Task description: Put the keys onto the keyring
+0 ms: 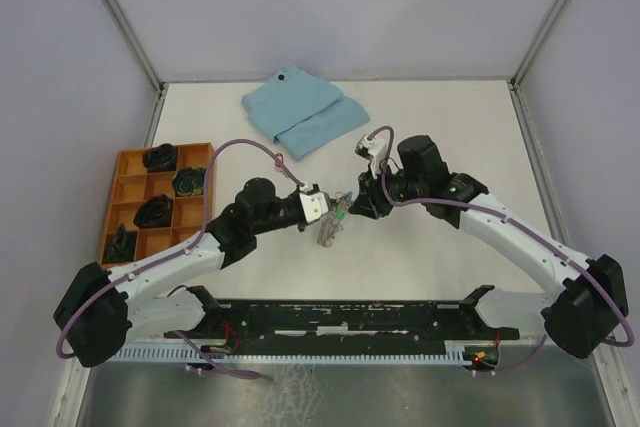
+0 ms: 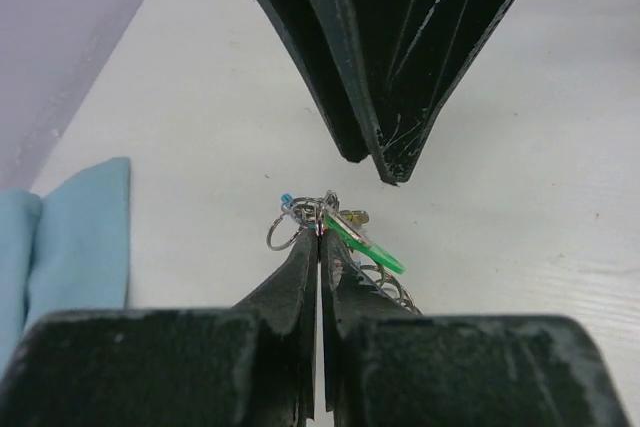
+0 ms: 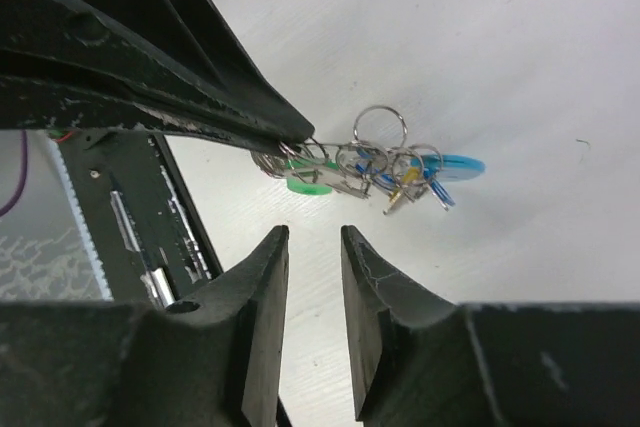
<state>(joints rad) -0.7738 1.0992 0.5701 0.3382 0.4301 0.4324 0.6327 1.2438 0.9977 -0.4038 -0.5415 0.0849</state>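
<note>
Grey chain keyring (image 3: 380, 152) pinched in closed left gripper (image 2: 318, 237); right gripper (image 3: 315, 242) narrowly parted just beside it.

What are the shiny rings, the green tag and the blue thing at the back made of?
The rings look like bare metal: thin, silvery and glinting. The green tag looks like smooth plastic, with one flat bright colour and a slight sheen. The blue thing seems to be soft cloth: matte, folded and creased.

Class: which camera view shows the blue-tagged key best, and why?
Right wrist: the blue-tagged key shows broadside, largely clear. Left wrist shows at most a blue speck behind the bunch; from the top its blue tag shows only small, by the right gripper's tips.
</note>
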